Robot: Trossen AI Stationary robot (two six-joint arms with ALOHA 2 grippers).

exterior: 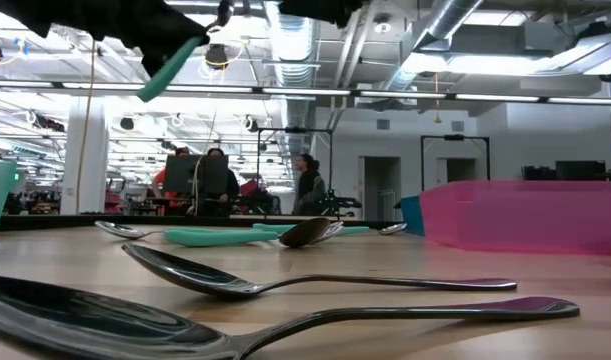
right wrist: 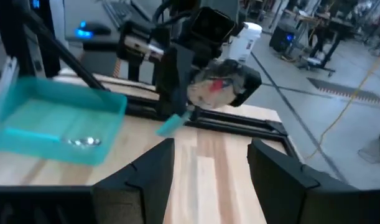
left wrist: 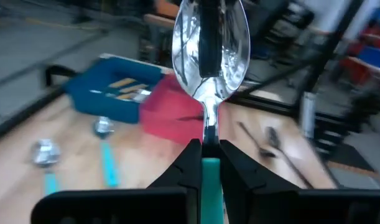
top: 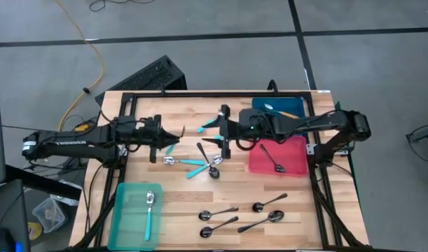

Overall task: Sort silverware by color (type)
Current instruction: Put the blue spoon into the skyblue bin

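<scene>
Sorting looks well begun but far from finished. The teal bin (top: 134, 213) at the bench's (top: 178, 199) near-left corner holds one teal-handled spoon (top: 150, 210). The pink bin (top: 295, 162), on the far side of the bench from it, holds one dark all-metal spoon (top: 272, 158). The blue bin (top: 291, 106) just beyond the pink one shows something orange inside, too small to make out.

The left gripper (top: 176, 134) hangs above the bench, up from the teal bin, its fingers (left wrist: 190, 163) clamped on the handle of a teal-handled spoon in the air (left wrist: 209, 56). The bowl stands up past the fingertips (mirror-bright, oval, smoothly dished). Judging by colour, it belongs in the teal bin.

The right gripper (top: 224, 138) hovers mid-bench with its fingers (right wrist: 153, 163) half open and nothing between them.

Left to sort: a loose cluster of teal-handled spoons (top: 194, 164) and one dark metal spoon lying mid-bench, and four dark metal spoons (top: 242, 212) just right of the teal bin. The handles are matte plastic; the all-metal ones are slim, glossy and thin-stemmed. The bench is pale wood planking, and the bins are translucent plastic.
</scene>
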